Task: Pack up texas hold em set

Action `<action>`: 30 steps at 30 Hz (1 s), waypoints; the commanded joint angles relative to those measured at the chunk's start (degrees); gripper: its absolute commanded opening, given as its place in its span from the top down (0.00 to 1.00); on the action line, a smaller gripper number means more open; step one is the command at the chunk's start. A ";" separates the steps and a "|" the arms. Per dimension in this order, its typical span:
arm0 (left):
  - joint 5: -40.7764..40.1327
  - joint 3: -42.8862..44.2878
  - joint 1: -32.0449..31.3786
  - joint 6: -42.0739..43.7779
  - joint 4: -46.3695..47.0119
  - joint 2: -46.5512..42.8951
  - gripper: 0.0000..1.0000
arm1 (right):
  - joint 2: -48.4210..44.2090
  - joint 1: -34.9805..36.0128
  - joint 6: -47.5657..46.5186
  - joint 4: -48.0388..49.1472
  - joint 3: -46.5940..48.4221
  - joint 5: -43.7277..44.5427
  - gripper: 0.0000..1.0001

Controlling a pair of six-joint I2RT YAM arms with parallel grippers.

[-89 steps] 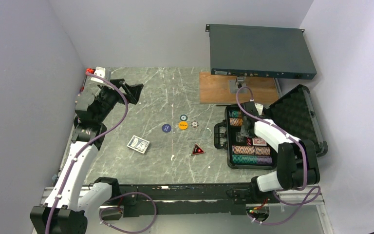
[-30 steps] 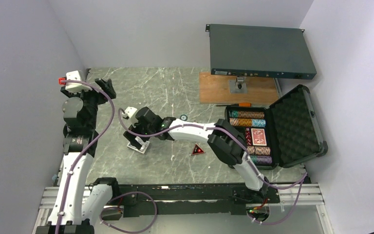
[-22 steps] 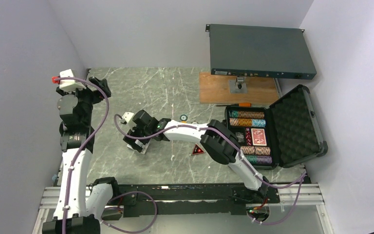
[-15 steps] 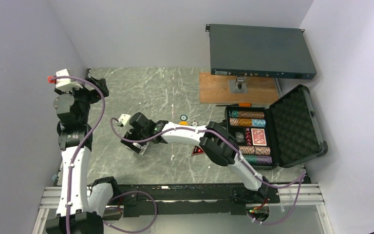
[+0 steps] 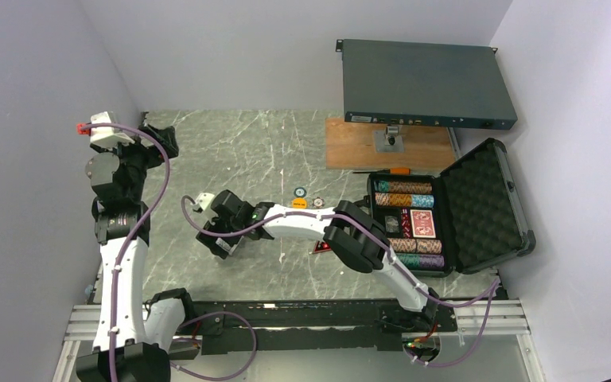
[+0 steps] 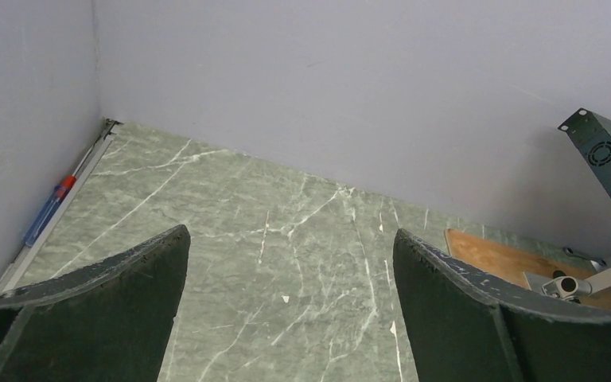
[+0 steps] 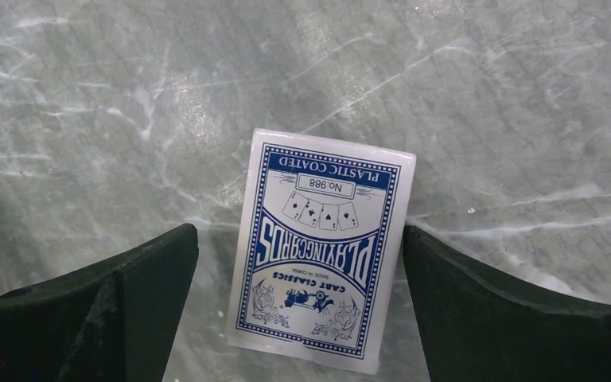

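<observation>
Left of open black foam-lined case [image 5: 477, 195], right gripper [image 7: 296, 239] is over blue-and-white card deck [image 7: 322, 251].
Its fingers spread wide; left gripper [image 6: 290, 247] likewise.

The open case [image 5: 481, 191] lies at the right side of the table [image 5: 270, 151], with its lid leaning out to the right. In its tray, rows of chips [image 5: 402, 200] lie behind and before a card deck [image 5: 422, 224]. Behind the case lies a board [image 5: 358, 147], and above the board is the flat box [image 5: 426, 83].

Left of the case, near the middle of the table, lie the round buttons [image 5: 300, 192]. Before them the triangle [image 5: 318, 247] is half hidden under the right arm [image 5: 302, 223].

Further left, a second card deck [image 7: 322, 247] lies flat on the table. The right gripper [image 7: 298, 270] is over it, with its fingers [image 7: 127, 302] apart on both sides of the deck and not touching it. The left gripper [image 5: 155, 142] is over the far left corner.
</observation>
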 commanded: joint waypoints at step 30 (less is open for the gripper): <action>3.76 0.48 1.17 -2.60 4.80 0.58 0.01 | -49.12 -14.94 13.89 9.46 -46.42 26.62 0.70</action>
